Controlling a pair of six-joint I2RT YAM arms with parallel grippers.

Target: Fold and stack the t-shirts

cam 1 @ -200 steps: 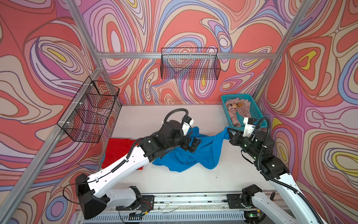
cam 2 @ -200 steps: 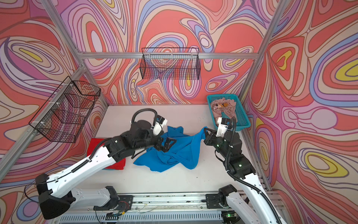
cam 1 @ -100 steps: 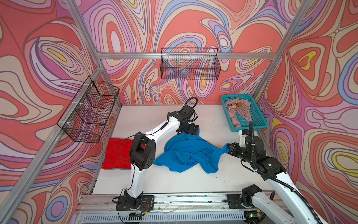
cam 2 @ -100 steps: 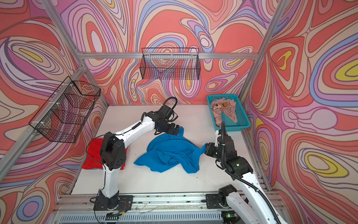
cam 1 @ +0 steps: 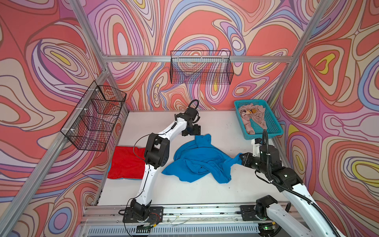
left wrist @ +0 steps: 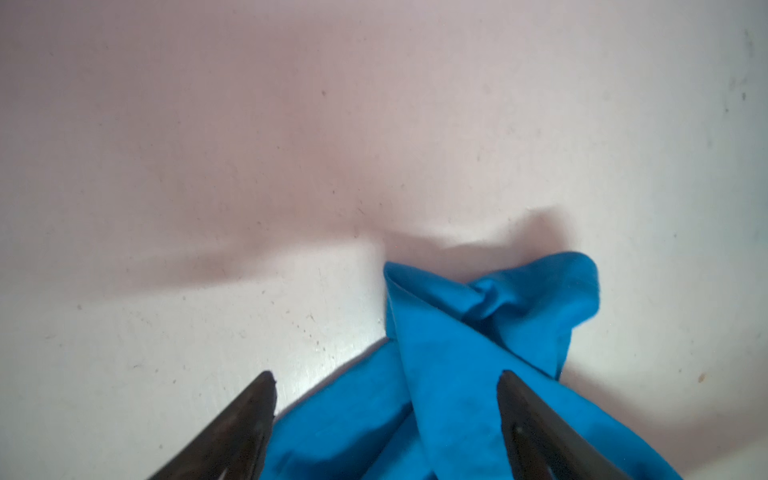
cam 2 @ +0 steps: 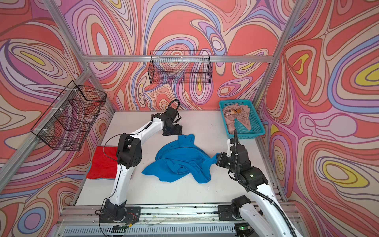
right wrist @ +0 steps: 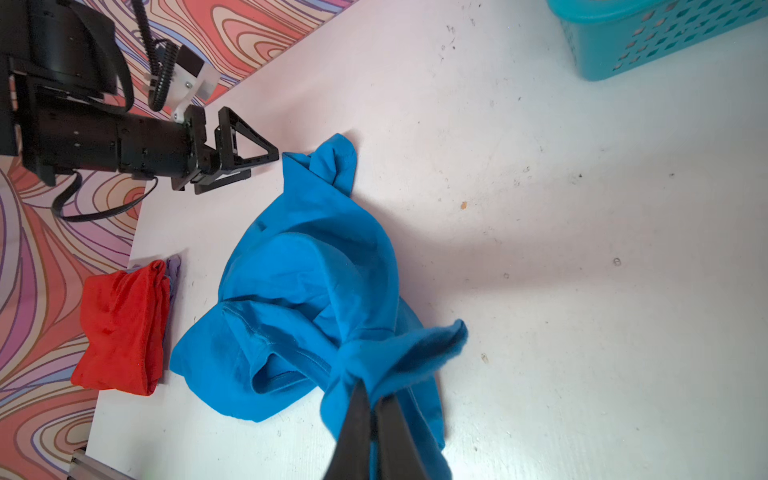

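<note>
A white table [cam 1: 184,190] stands inside walls of swirling colour. Nearest, toward the table's front right corner, the right gripper [cam 1: 242,159] is clamped on a bunched corner of the blue tee [cam 1: 196,162]. The right wrist view shows the two dark fingers [right wrist: 353,415] pressed together with blue cloth gathered between them. From that pinch the blue tee spreads, crumpled and unfolded, across the middle of the table. Its far end narrows to a twisted tip. At about the same depth, against the table's left edge, the red tee [cam 1: 127,162] lies folded into a flat rectangle, apart from the blue one. Farther back, the left gripper [cam 1: 193,132] sits low at the blue tee's far tip with its jaws spread wide and gripping nothing. Whether its fingers [right wrist: 249,153] touch the cloth cannot be told. In the far right corner a turquoise basket [cam 1: 266,135] holds the beige tee [cam 1: 254,117], rumpled, with an orange and black print showing.
</note>
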